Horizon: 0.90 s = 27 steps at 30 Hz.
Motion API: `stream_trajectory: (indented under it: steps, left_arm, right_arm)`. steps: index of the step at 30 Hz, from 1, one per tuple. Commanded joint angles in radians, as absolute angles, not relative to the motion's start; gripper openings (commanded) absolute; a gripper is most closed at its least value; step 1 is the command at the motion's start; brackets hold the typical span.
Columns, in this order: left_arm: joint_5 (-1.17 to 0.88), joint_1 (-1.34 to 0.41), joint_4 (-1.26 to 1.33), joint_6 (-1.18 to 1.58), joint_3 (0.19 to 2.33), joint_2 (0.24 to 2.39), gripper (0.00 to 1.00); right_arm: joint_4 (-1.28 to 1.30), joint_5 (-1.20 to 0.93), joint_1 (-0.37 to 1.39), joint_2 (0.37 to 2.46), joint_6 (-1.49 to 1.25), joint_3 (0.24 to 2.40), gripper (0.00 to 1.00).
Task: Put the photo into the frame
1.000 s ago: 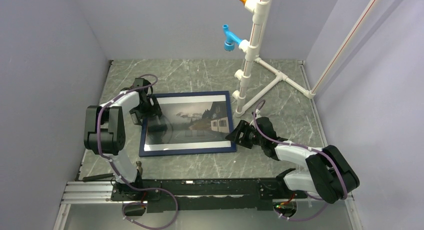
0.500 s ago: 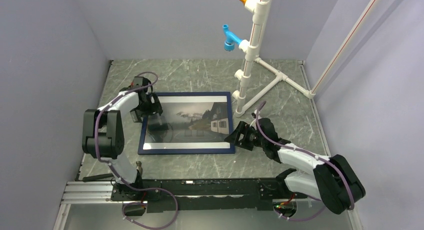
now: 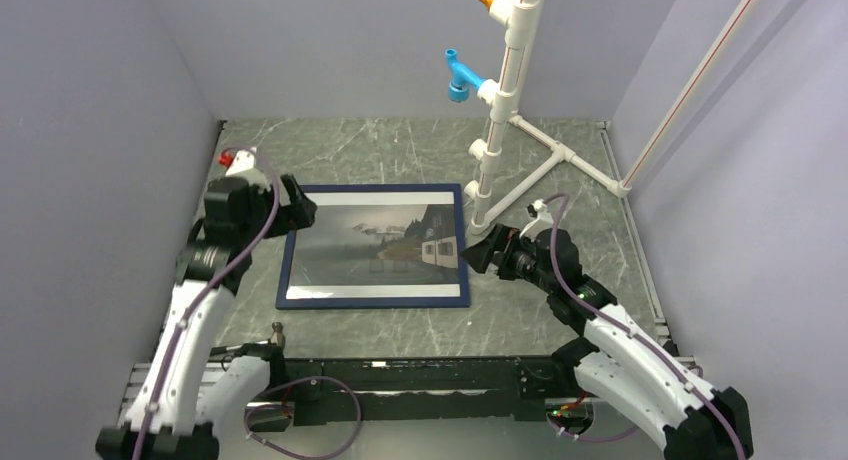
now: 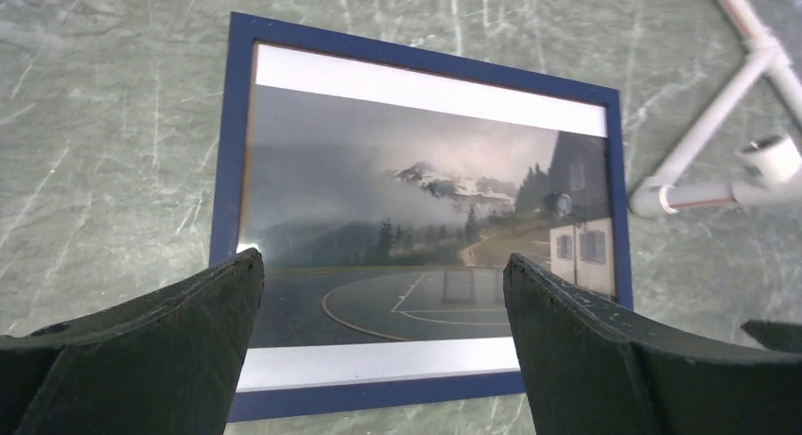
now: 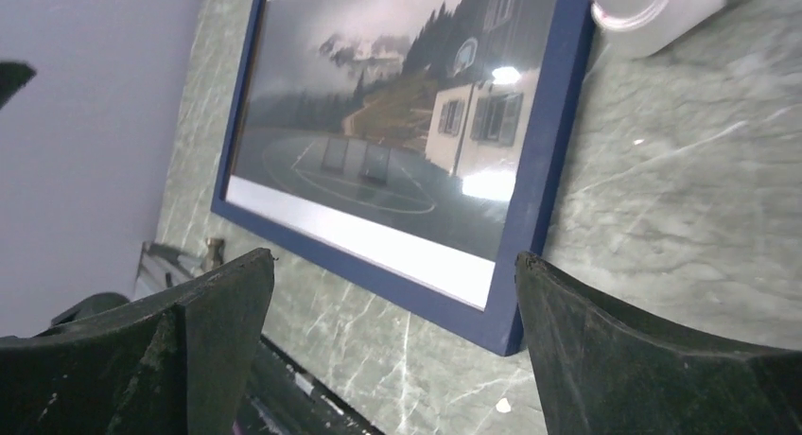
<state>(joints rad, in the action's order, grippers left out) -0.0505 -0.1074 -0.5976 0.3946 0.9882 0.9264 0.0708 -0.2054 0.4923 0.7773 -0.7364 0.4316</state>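
top view, photo: the big glossy grey mountain-and-lake photo (image 3: 385, 245) is seen lying flat inside the thin-railed navy rectangular frame (image 3: 372, 299), roughly mid-way on the grey-green marbled counter (image 3: 400, 145)
top view, hands: the left hand (image 3: 300, 214) is rising by the frame's far-left corner and the right hand (image 3: 478, 255) just beside the right rail; both are spread wide, nothing gripped
top view, room: the white plastic pipe stand (image 3: 497, 130) is planted close to the far-right corner, so that side is tight; bare counter is left along the near rail and beyond the far one
left wrist, seating: a navy border is visible on every side of the photo (image 4: 416, 180) that shows, with white bands along the far and near edges; no lifted corner can be made out
right wrist, seating: the near-right corner of the frame (image 5: 528, 227) is shown flat on the counter, with glare on the photo (image 5: 378, 132); a pipe end sits just past the right rail
step: insertion looks pretty much done, judged from how it sits
next move: probably only a clean retreat is called for, up and outward, with the right hand kept off the pipes and neither rail nudged
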Motion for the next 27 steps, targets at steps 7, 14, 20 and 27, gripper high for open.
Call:
stream_trajectory:
  steps: [7,14,20,27]
  left_arm:
    - [-0.112,-0.109,-0.261,0.356,0.579,0.479,0.99]
    - [0.122,-0.110,-0.017,0.261,0.277,0.372,0.99]
    - [0.266,-0.110,0.176,0.153,0.149,0.425,0.99]
    - [0.303,-0.109,0.852,0.013,-0.039,0.736,0.99]
  right_arm:
    - [0.290,0.351,0.484,0.576,-0.499,0.493,0.99]
    - [0.093,0.635,0.467,0.555,-0.315,0.364,0.98]
    - [-0.219,0.638,0.379,0.688,-0.187,0.240,0.98]
    - [-0.697,0.422,0.167,0.892,-0.171,0.087,0.99]
